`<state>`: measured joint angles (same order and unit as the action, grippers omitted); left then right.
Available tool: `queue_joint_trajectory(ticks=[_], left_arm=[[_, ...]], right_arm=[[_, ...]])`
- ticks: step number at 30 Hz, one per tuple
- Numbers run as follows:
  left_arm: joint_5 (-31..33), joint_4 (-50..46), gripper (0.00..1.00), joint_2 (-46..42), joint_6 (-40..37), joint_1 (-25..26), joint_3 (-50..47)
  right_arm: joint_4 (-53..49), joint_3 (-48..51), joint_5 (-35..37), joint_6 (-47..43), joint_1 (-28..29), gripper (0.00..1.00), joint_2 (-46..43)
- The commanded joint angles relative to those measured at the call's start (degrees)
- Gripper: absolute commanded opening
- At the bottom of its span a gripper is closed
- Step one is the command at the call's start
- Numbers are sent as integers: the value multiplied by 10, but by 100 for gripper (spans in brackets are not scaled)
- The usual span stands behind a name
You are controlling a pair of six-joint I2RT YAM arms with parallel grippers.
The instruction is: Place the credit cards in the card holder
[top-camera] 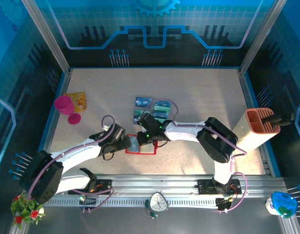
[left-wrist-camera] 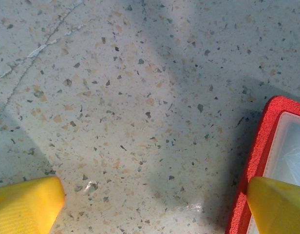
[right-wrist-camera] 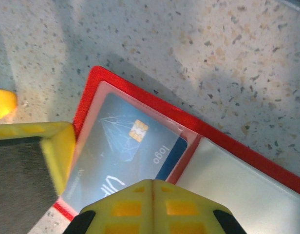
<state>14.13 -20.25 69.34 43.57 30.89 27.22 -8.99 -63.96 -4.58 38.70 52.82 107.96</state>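
The red card holder [top-camera: 146,150] lies open on the table near the front middle. A blue credit card [right-wrist-camera: 125,146] with a gold chip sits in the holder's [right-wrist-camera: 140,95] left clear pocket, one dark blue end poking out toward the fold. Several more blue and teal credit cards [top-camera: 152,109] lie spread just behind. My right gripper [right-wrist-camera: 152,187] is shut with its fingers pressed together over the card's near edge, nothing between them. My left gripper [left-wrist-camera: 155,214] is open wide and low over the table, one yellow finger [left-wrist-camera: 279,204] resting on the holder's red left edge [left-wrist-camera: 261,146].
A pink cup [top-camera: 64,104] and a yellow-orange packet [top-camera: 78,99] sit at the far left. An orange-brown upright organizer [top-camera: 259,127] stands at the right edge. Blue walls enclose the table.
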Motion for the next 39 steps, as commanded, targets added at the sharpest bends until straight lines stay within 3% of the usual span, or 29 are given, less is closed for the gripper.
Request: queue_joint_trajectory(ticks=[1, 13, 22, 25, 32, 35, 39], left_arm=[[-25, 17, 99, 21, 6, 0, -13], [-27, 18, 99, 21, 6, -1, -14], [-24, 3, 99, -9, 5, -1, -9], [-20, -10, 99, -27, 3, -2, -1], [-10, -47, 99, -64, -8, -2, 32], [-7, -61, 99, -71, -14, -2, 49], [-10, -77, 99, -75, -20, -2, 74]], right_arm=[[-13, -11, -5, -9, -2, 0, 28], [-43, -51, -13, -29, 4, 0, 54], [-36, -6, -3, -19, -2, 0, -52], [-44, 26, 23, -18, -4, 8, -102], [-91, 98, 106, -24, -16, 45, -196], [-105, 116, 129, -28, -20, 53, -207], [-95, 125, 126, -32, -26, 55, -185]])
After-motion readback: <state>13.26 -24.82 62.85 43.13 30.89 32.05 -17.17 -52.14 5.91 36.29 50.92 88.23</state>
